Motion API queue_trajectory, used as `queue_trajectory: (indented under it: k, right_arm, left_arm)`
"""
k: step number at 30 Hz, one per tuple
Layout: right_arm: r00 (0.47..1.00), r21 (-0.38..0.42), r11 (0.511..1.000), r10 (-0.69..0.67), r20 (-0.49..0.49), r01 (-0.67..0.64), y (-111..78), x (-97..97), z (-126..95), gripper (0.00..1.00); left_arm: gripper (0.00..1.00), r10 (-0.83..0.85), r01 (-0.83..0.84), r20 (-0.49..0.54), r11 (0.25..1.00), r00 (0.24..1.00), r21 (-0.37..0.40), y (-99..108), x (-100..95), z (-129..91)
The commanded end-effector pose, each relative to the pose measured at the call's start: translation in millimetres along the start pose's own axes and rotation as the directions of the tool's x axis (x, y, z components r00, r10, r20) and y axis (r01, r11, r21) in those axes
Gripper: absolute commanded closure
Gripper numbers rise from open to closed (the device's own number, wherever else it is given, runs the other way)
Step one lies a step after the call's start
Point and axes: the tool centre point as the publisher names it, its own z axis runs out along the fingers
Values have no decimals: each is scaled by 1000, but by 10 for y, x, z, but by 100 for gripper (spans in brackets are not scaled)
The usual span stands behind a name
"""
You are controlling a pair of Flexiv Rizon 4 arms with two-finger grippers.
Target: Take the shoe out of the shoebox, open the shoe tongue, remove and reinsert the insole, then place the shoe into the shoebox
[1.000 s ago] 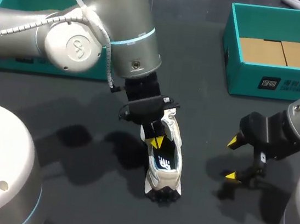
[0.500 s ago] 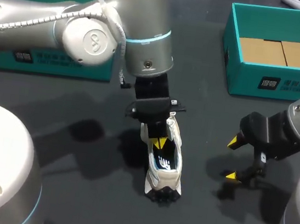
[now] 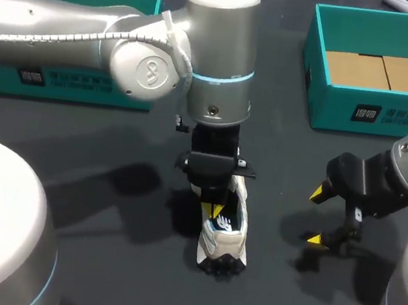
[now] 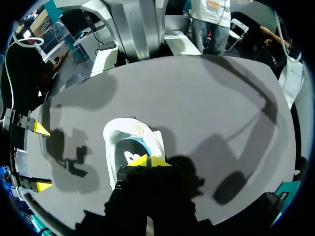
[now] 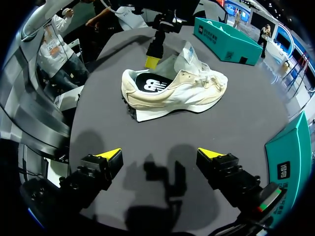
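Note:
A cream sneaker (image 3: 227,240) stands upright on the dark table near the middle, toe toward the table's back edge. Its black insole (image 5: 153,84) with a white logo lies inside. My left arm comes in over it from the left. The left gripper (image 3: 216,211) is shut, its yellow tips pressed together and pointing down into the shoe's opening over the insole (image 4: 129,150); I see nothing between them. The gripper body hides the tongue in the head view. My right gripper (image 3: 318,216) stands open to the right of the shoe (image 5: 174,91), apart from it, holding nothing.
An open teal shoebox (image 3: 316,69) with a cardboard insert stands at the back right. A second teal box part (image 3: 70,81) lies at the back left, partly behind my left arm. A pale flat edge (image 5: 142,116) shows under the shoe's side.
My left arm has swung to the right and its shut gripper has moved down toward the insole. The shoe and the right arm have stayed put.

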Motion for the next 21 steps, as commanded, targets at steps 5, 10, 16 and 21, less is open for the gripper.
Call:
queue_trajectory:
  k: [5,10,16,21]
  right_arm:
    - [1000,2,1000,1,3,-1,2,18,-4,0]
    - [1000,2,1000,1,3,-1,2,18,-4,0]
    - [1000,2,1000,1,3,-1,2,18,-4,0]
    - [1000,2,1000,1,3,-1,2,18,-4,0]
  left_arm:
    - [100,29,-28,-78,999,997,19,49,-95,132]
    - [100,49,-45,-129,998,990,39,49,-83,233]
    - [100,39,-30,-173,998,984,59,89,-100,415]
    - [100,27,-19,-162,999,986,51,84,-118,413]
